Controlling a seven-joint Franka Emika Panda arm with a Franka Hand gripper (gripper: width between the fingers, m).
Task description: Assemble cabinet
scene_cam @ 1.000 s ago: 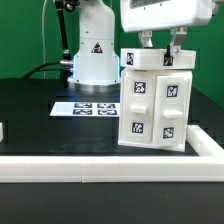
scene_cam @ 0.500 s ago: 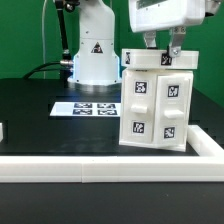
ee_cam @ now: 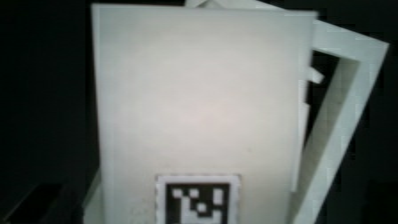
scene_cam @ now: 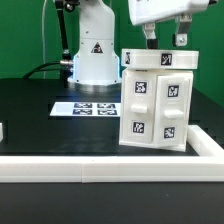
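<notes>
Gripper (scene_cam: 163,42) hangs just above the cabinet (scene_cam: 153,105), fingers pointing straight down with a clear gap between them, so it's open and holding nothing. Fingertips look a hair clear of the cabinet's top edge, though it's tight enough that I can't swear they aren't brushing it.

Cabinet stands upright on the black desk (scene_cam: 40,115), toward the exterior view's right, pushed into the corner made by the white rail (scene_cam: 90,167) that runs along the front and turns up the right side. Its front shows two door-like panels side by side, each with black-and-white tags, plus more tags along the top strip.

Exterior view also gets the stuff the wrist cam never sees: the marker board (scene_cam: 88,107) lying flat on the desk just to the exterior view's left of the cabinet, and the arm's white base (scene_cam: 92,55) standing behind it.

Wrist view is basically all cabinet (ee_cam: 196,100): a big plain white face filling the frame, one tag (ee_cam: 198,199) near its edge, and along one side a thinner white wall with a dark slot between it and the main face. That slot also shows in the exterior shot. It's too dark and blurry to tell if anything sits inside. Gripper fingers show up dark in the lower corners of the wrist picture.
</notes>
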